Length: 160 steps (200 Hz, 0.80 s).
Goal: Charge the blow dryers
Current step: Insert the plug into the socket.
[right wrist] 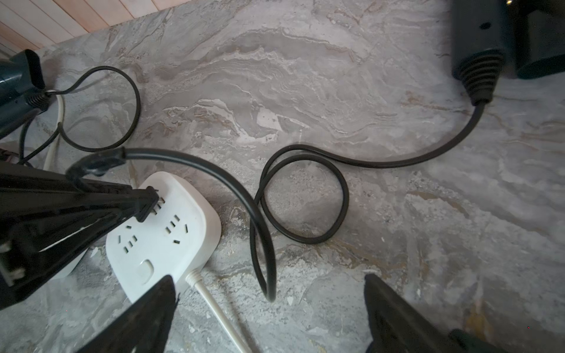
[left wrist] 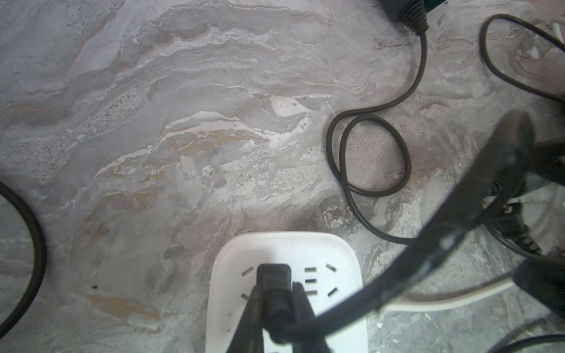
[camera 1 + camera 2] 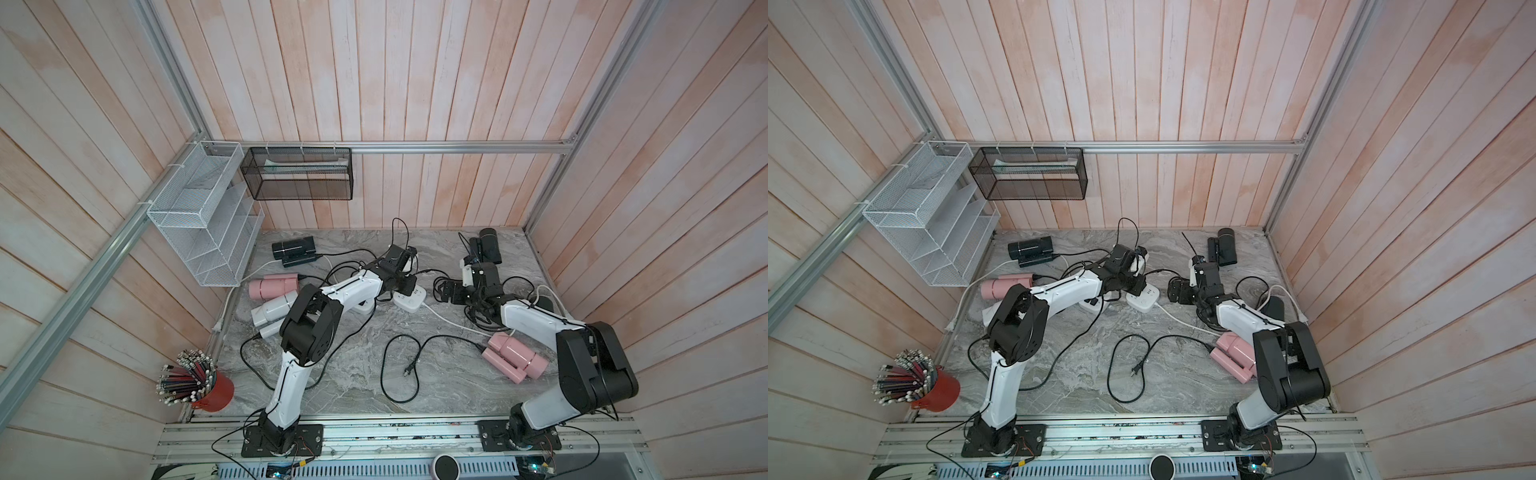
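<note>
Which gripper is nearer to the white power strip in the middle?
Left: the left gripper holds a black plug at the power strip; the right gripper hovers open beside it.

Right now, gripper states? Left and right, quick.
Left gripper: shut on a black plug at the white power strip.
Right gripper: open, holding nothing.

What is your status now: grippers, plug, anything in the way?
Left gripper shut on black plug, prongs at white power strip, not fully in. Right gripper open, empty. Cord loop beside strip, not blocking.
</note>
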{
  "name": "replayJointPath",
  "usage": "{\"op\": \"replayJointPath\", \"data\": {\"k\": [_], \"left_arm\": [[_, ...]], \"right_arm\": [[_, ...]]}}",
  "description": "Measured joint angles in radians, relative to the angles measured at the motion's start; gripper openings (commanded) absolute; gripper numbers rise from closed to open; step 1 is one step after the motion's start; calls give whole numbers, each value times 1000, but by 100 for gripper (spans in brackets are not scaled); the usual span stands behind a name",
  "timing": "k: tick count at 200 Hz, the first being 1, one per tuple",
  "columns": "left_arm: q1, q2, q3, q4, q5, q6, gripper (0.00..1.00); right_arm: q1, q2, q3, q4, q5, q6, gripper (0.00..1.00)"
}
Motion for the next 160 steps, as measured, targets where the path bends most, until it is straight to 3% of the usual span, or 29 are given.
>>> {"op": "replayJointPath", "data": {"k": [160], "left_arm": [[-5, 2, -13, 28, 0, -16, 15]], "right_arm": [[0, -1, -40, -1, 28, 16, 95]]}}
